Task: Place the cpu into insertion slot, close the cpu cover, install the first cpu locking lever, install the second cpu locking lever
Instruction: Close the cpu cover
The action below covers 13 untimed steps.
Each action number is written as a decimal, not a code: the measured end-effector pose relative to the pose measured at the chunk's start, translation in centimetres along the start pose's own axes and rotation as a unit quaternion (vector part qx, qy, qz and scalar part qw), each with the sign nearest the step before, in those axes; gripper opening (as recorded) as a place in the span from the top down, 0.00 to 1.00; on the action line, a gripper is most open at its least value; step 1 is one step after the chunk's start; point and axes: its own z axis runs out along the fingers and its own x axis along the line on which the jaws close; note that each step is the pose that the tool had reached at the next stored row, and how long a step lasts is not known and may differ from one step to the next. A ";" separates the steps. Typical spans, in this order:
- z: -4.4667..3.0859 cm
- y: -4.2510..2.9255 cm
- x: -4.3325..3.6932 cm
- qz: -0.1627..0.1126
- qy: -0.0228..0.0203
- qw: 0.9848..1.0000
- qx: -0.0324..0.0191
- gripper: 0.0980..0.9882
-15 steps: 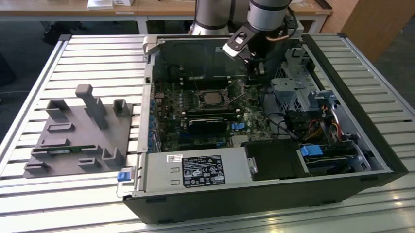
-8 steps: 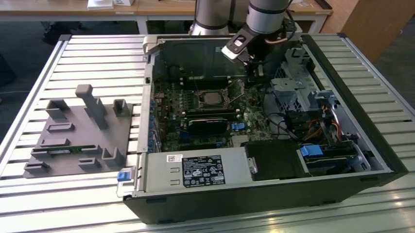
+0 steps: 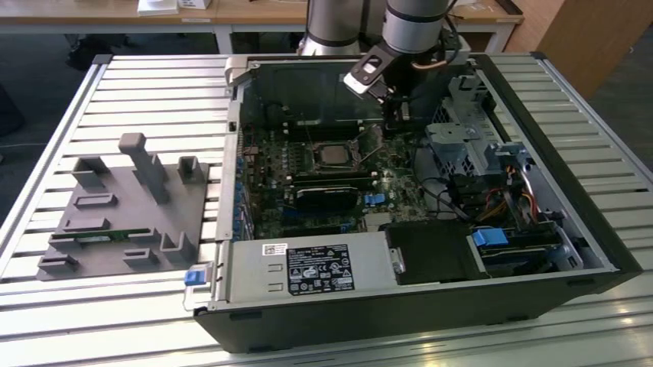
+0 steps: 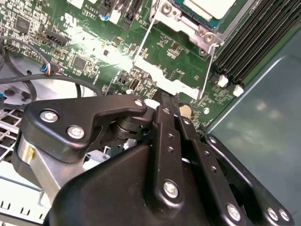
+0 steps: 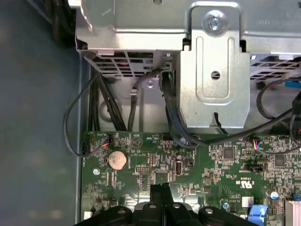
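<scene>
The cpu (image 3: pixel 332 155) lies flat in the insertion slot (image 3: pixel 309 158) on the green board, its silvery top showing; in the second wrist view the silvery cpu cover (image 4: pixel 205 37) stands open, tipped away from the cpu. The two thin sides of the open cover run from the socket's corners toward my gripper. My gripper (image 3: pixel 394 116) hangs over the board beside the socket, on the exterior view's right. Its black fingertips (image 4: pixel 170 100) are pressed together with nothing seen between them, and they show again in the first wrist view (image 5: pixel 160 190).
Black memory slots (image 4: pixel 256 40) run along one side of the socket. A metal drive cage (image 5: pixel 214 70) with black cables (image 5: pixel 171 113) rises beyond the board's edge, near a coin battery (image 5: pixel 117 160). A grey fixture block (image 3: pixel 128 210) stands outside the case (image 3: pixel 408 306), on the exterior view's left.
</scene>
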 end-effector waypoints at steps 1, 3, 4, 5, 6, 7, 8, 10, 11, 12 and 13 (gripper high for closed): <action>0.00 -0.09 0.00 0.000 0.000 1.000 0.000 0.99; -0.01 -0.28 0.00 0.000 0.000 1.000 0.000 0.99; -0.01 -0.39 0.00 0.000 0.000 1.000 0.000 0.99; -0.01 -0.50 0.00 0.000 0.000 1.000 0.000 0.99; -0.02 -0.64 0.00 0.000 0.000 1.000 0.000 0.99; -0.02 -0.79 0.00 0.000 0.000 1.000 0.000 0.99; -0.03 -0.95 0.00 0.000 0.000 1.000 0.000 0.99; -0.03 -1.22 0.00 0.000 0.000 1.000 0.000 0.99; -0.04 -1.37 0.00 0.000 0.000 1.000 0.000 0.99; -0.04 -1.51 0.00 0.000 0.000 1.000 0.000 0.99; -0.05 -1.65 0.00 0.000 0.000 1.000 0.000 0.99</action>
